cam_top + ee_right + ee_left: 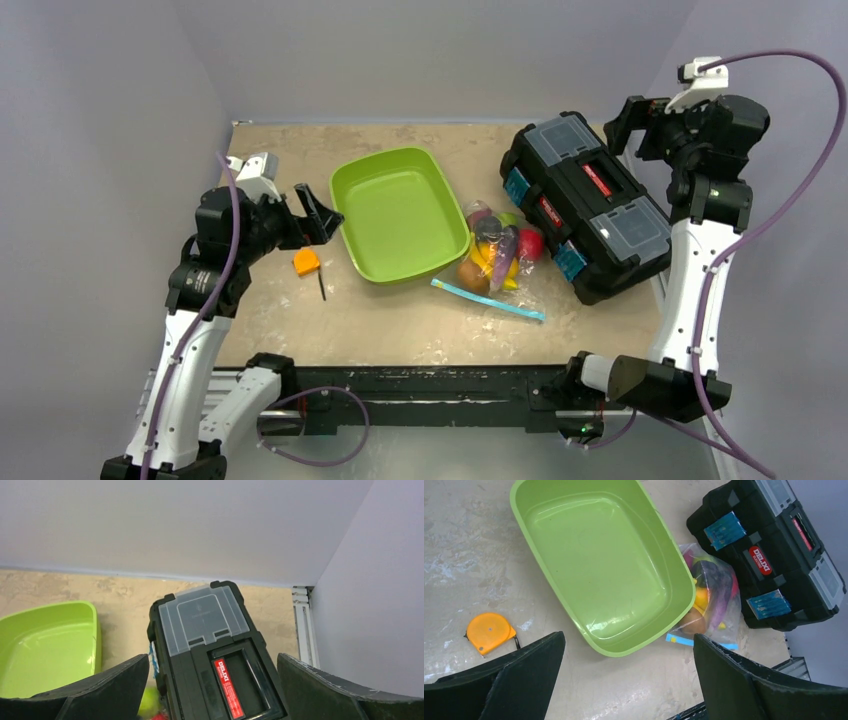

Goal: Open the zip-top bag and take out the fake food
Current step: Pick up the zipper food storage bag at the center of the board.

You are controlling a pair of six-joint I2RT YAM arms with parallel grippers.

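The zip-top bag (497, 262) lies on the table between the green tray and the black toolbox, with its blue zip strip (488, 299) toward the near edge. The fake food (503, 248) is inside it: red, yellow, purple, orange and dark pieces. In the left wrist view the bag (719, 620) shows its food (701, 600) through the plastic. My left gripper (318, 212) is open and empty, raised left of the tray, far from the bag. My right gripper (622, 125) is open and empty, high above the toolbox's far end.
An empty green tray (400, 212) sits mid-table, also in the left wrist view (599, 555). A black toolbox (590, 205) lies at the right, below my right gripper (212, 660). A small orange tape measure with a black strap (306, 262) lies below my left gripper (628, 645).
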